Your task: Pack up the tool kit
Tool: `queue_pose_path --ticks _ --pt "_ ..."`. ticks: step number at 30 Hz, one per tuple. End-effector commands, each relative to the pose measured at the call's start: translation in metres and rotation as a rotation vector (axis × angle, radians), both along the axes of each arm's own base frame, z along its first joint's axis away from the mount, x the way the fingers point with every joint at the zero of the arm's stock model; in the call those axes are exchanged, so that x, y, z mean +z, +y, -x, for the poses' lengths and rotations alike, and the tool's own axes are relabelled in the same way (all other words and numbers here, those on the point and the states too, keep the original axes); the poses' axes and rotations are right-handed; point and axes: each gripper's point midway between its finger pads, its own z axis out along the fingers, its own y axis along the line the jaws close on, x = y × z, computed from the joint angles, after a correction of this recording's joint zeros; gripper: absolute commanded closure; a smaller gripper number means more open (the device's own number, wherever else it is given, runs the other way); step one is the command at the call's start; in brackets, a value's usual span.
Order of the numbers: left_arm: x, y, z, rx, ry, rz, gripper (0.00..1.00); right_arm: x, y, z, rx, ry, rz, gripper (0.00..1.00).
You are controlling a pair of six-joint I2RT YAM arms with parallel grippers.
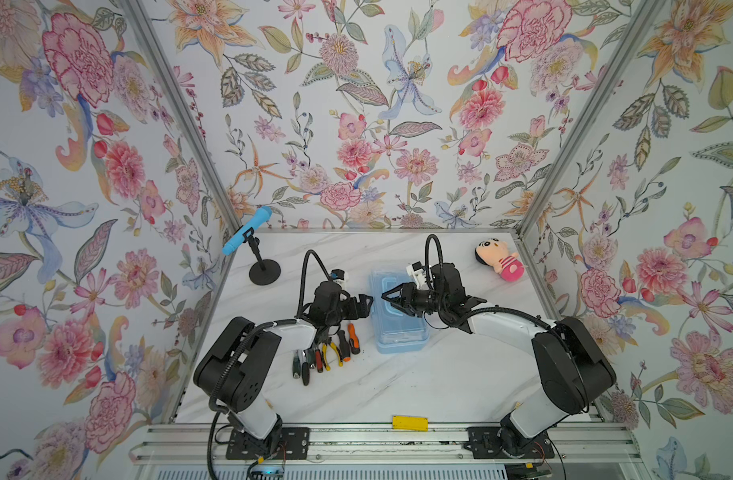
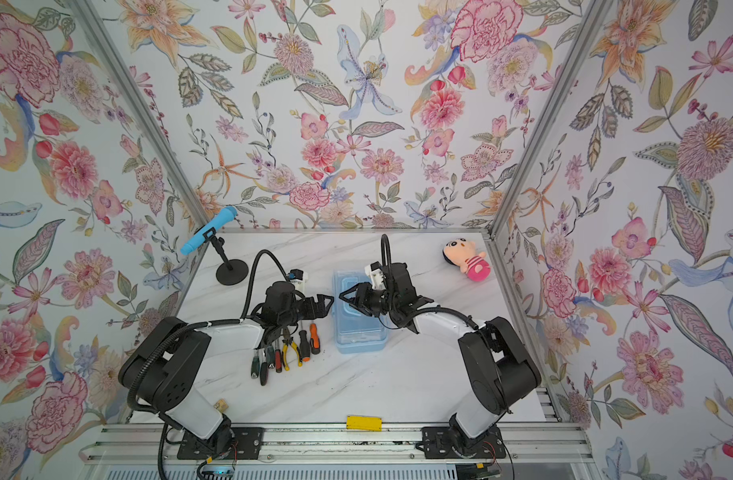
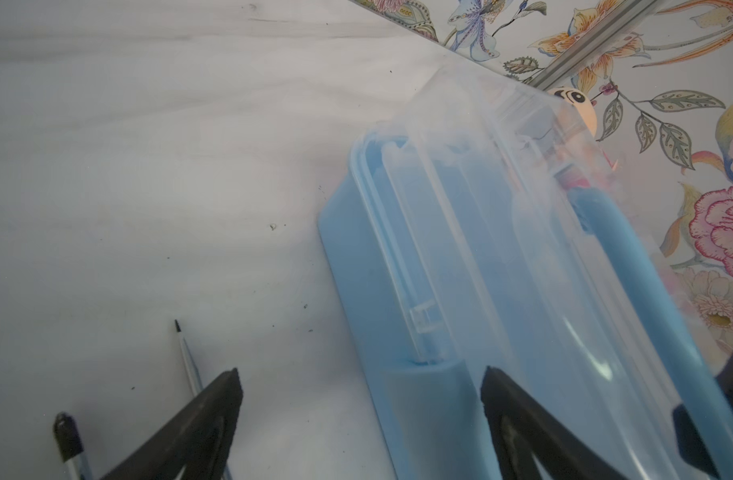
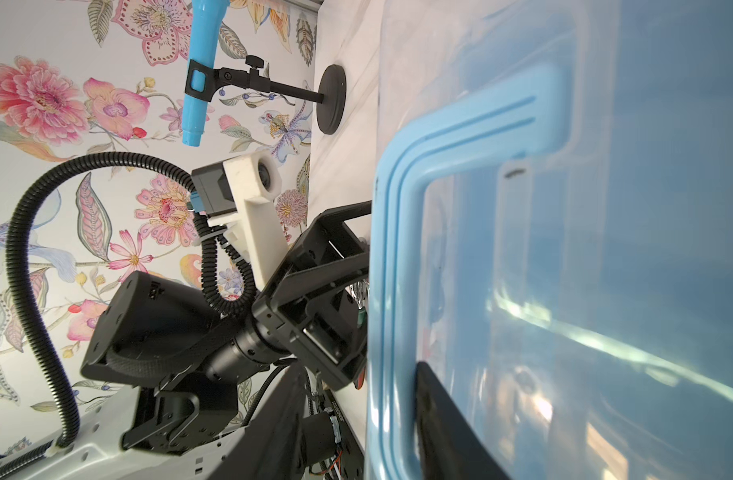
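Note:
The light-blue box [image 1: 400,328] with its clear lid lies mid-table in both top views. My right gripper [image 1: 383,296] reaches over the lid from the right, turned on its side. In the right wrist view the right gripper [image 4: 360,365] straddles the blue handle [image 4: 392,249]: one finger lies against the bar's inner edge and a gap shows at the other. My left gripper [image 1: 370,307] stands open at the box's left side. In the left wrist view the left gripper [image 3: 360,369] has the blue side latch [image 3: 423,395] between its fingers, untouched. Orange-black screwdrivers [image 1: 352,338], yellow-handled pliers [image 1: 331,353] and dark-handled tools [image 1: 302,368] lie left of the box.
A blue toy microphone [image 1: 248,230] on a black stand [image 1: 265,272] is at the back left. A pink plush doll [image 1: 502,262] lies at the back right. A yellow tag [image 1: 409,422] sits on the front edge. Flowered walls enclose three sides.

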Motion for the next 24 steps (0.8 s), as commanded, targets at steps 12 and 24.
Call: queue_pose_path --ticks 12,24 --pt "0.015 -0.036 -0.004 -0.110 -0.036 0.029 0.08 -0.032 0.010 0.013 0.161 0.060 0.032 0.57" --pt "0.013 -0.033 0.000 -0.104 -0.036 0.024 0.08 -0.039 0.013 0.006 0.178 0.065 -0.018 0.68"
